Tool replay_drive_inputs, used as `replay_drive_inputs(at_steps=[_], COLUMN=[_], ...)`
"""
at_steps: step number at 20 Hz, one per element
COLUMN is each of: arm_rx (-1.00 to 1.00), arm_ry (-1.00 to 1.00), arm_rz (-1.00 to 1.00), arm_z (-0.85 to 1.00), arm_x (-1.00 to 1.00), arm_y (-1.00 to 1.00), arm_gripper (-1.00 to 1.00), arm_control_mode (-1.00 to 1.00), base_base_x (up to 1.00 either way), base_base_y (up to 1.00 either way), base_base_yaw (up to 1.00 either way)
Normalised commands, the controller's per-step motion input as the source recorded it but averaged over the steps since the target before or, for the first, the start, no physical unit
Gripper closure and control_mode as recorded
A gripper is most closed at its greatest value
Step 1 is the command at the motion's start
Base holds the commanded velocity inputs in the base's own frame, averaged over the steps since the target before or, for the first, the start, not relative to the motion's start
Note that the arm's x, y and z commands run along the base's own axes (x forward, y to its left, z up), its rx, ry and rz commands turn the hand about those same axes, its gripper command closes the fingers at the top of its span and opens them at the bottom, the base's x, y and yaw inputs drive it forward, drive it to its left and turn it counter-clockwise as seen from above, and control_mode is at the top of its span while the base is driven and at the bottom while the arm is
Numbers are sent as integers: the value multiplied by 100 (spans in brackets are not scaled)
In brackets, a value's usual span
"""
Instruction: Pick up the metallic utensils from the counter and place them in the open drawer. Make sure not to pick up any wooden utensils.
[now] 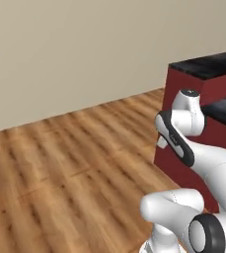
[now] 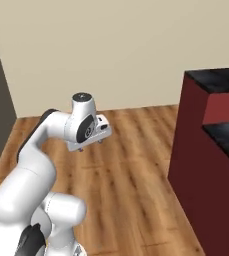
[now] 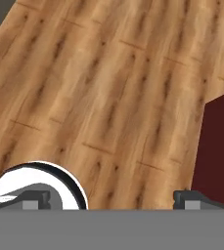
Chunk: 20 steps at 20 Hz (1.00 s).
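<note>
While the arm hangs over bare floor:
counter [image 2: 216,80]: black stone top, far right, over dark red panels [image 2: 196,170]
gripper [image 3: 112,199]: jaws fully apart, holding nothing, above wooden floor [image 3: 99,97]
wall [image 1: 75,54]: beige, far side

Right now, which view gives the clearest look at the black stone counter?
The right base view: the counter shows as a glossy black top over dark red panels, with a lower black section beside it. The left base view shows the same top, partly behind the arm. The hand view shows a dark red panel over wooden floor.
</note>
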Motion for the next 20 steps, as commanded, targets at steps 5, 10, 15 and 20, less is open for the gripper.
replay_drive_inputs(at_steps=[5,10,15,20], arm_rx=[0,0,0,0], arm_ry=[0,0,0,0], arm_rz=[0,0,0,0], arm_z=[0,0,0,0], arm_x=[0,0,0,0], arm_y=[0,0,0,0], arm_gripper=[-100,-100,-100,-100], arm_control_mode=[100,100,100,100], base_base_x=[100,100,100,93], base_base_y=[100,100,100,96], base_base_yaw=[-28,-40,-54,-56])
